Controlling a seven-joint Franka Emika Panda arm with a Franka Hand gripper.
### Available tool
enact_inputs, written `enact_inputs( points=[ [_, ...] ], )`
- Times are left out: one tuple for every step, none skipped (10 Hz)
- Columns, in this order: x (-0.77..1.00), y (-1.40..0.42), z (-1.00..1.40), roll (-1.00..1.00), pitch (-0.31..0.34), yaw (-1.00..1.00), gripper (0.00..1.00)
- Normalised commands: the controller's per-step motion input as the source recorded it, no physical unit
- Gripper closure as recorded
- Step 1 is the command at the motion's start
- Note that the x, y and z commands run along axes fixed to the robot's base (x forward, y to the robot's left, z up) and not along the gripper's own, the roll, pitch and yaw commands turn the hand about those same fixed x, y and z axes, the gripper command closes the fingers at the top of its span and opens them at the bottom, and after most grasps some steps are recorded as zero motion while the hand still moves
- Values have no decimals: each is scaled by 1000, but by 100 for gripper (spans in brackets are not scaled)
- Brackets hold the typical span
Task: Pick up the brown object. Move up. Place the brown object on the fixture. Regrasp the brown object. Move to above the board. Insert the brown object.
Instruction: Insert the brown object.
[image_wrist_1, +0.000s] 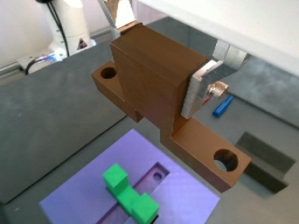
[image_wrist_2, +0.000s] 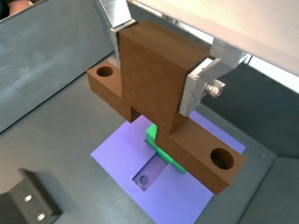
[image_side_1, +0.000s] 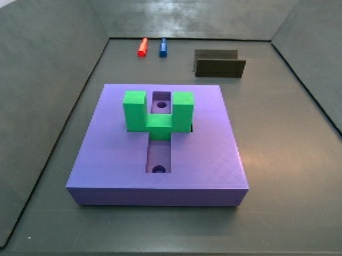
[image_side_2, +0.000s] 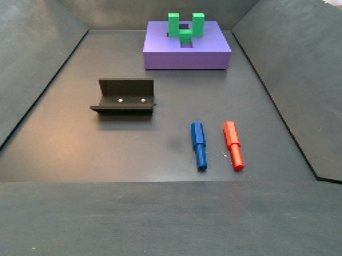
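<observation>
Gripper (image_wrist_2: 158, 70) fingers (image_wrist_2: 201, 83) are clamped on the brown block (image_wrist_2: 158, 96), hanging above the board (image_wrist_2: 135, 153) and its green block (image_wrist_1: 126, 191) in both wrist views, so I'd line it up squarely with the slot (image_side_1: 159, 150) before lowering slowly.

Brown object (image_wrist_2: 158, 105) hanging up in the air, clamped in the gripper (image_wrist_2: 163, 57), crossbar level with a round hole showing at each end, sitting above the board in both wrist views. Board (image_side_1: 120, 150) lying flat mid-frame in a side view, purple, slotted, carrying a green U block. Fixture (image_side_2: 126, 97) standing left of center on the floor, dark olive, sitting empty.
</observation>
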Motion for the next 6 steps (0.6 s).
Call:
enact_inputs(
  points=[
    [0, 0, 0, -9, 0, 0, 100],
    [37, 0, 0, -31, 0, 0, 100],
    [34, 0, 0, -131, -11, -354, 100],
    [146, 0, -129, -244, 27, -786, 100],
    [57, 0, -137, -173, 14, -883, 100],
    [0, -37, -134, -174, 0, -889, 100]
  ],
)
